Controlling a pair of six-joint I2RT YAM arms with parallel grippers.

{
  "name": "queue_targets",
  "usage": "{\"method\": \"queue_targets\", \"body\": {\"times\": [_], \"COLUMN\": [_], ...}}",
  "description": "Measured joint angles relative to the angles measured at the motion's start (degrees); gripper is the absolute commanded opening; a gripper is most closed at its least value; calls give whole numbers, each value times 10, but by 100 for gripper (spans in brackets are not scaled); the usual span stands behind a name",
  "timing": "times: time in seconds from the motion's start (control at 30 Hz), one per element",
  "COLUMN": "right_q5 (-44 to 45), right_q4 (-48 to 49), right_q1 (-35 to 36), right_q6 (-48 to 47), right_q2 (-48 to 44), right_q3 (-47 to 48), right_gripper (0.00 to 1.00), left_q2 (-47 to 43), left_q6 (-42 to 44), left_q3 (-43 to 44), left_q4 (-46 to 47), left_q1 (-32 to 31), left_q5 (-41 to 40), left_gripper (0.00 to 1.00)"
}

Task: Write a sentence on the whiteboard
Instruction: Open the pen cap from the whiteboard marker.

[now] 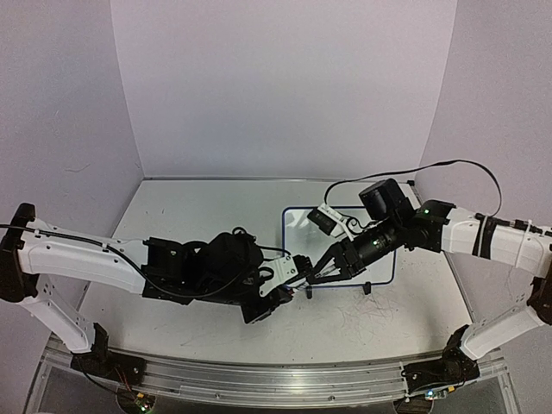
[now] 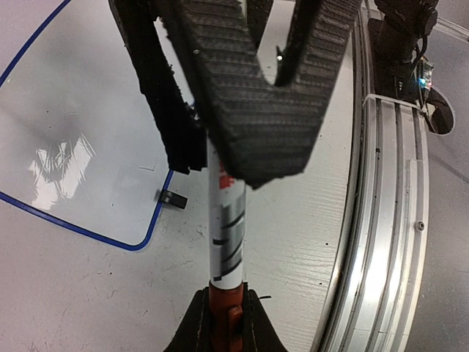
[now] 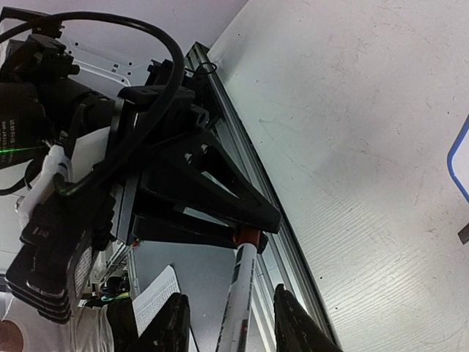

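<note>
- Currently the left gripper (image 2: 223,170) is pressed together on the red end of the marker (image 2: 227,235), bottom centre of the left wrist view.
- The right gripper (image 3: 233,326) is spread, with a finger on each side of the marker and gaps showing; it pinches nothing.
- The whiteboard (image 2: 80,125) lies flat on the table (image 1: 190,216), upper left of the left wrist view. No sentence shows on the part seen.
- The marker looks light, stiff and smooth, so it may twist; grip the red end (image 2: 223,308) squarely.
- The board is probably light and slick, and likely to slide under pen pressure.
</note>
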Motion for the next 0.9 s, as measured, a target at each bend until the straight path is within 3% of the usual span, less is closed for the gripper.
{"method": "queue_targets", "body": {"times": [0.3, 0.6, 0.77, 0.9], "right_q5": [4, 17, 21, 22], "right_q4": [-7, -19, -22, -24], "right_q1": [2, 10, 13, 15], "right_q6": [-11, -24, -29, -29], "right_q2": [4, 7, 12, 14], "right_q3": [0, 0, 0, 1], "right_gripper": [33, 34, 25, 23], "left_q2": [8, 8, 8, 9], "left_q6": [0, 0, 0, 0], "left_q3": [0, 0, 0, 0], "left_q4": [-2, -3, -3, -3], "left_q1": [-2, -2, -2, -2], "left_q5": [3, 3, 3, 3], "left_gripper": [0, 0, 0, 0]}}
